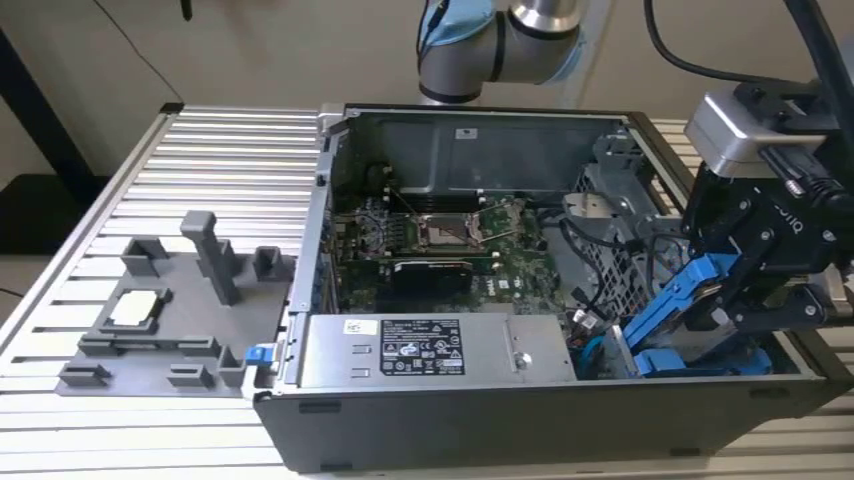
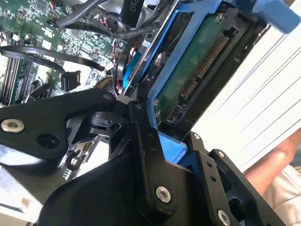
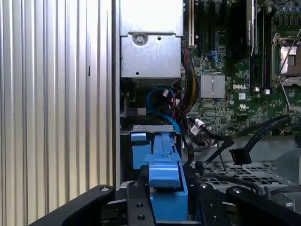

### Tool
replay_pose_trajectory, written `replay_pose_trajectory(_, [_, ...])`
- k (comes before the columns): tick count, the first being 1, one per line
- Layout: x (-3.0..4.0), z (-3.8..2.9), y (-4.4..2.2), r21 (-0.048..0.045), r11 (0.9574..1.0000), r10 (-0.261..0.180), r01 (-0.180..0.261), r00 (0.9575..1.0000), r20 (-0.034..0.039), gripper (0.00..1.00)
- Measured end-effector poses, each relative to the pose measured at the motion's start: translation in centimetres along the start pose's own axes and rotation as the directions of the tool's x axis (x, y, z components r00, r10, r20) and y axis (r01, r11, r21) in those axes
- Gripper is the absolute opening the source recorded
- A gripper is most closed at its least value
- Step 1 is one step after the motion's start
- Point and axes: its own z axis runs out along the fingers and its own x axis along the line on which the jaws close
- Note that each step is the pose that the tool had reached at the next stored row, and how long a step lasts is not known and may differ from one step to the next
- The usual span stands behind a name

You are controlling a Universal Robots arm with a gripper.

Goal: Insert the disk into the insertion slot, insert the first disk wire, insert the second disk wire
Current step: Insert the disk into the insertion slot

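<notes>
Green motherboard, power supply, grey fixture

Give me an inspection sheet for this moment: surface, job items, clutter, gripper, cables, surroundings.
Surface: ribbed metal table, open computer case on it.
Job's things: disk tilted, lower end in the case at the exterior view's right; drive cage beside it; seating cannot be told.
Clutter: grey fixture tray at the exterior view's left; second blue carrier in the case.
Gripper: gripper part open around the disk's blue frame.
Cables: black cable with loose connector; blue cable.
Surroundings: a person's arm in the second wrist view.
</notes>
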Motion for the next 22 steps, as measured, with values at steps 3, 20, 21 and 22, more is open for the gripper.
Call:
replay_pose_trajectory(3, [0.0,0.0,0.0,0.0,1.0,0.0,0.0,1.0,0.0,0.41])
replay_pose_trajectory(20, [0.03,0.4,1.38,0.0595,0.9982,-0.004,0.003,1.0,0.0039,0.32])
replay_pose_trajectory(21, [0.03,0.49,1.4,0.06,0.9982,-0.004,0.003,1.0,0.0037,0.32])
replay_pose_trajectory(22, [0.03,0.64,1.4,0.0601,0.9982,-0.004,0.003,1.0,0.0037,0.32])
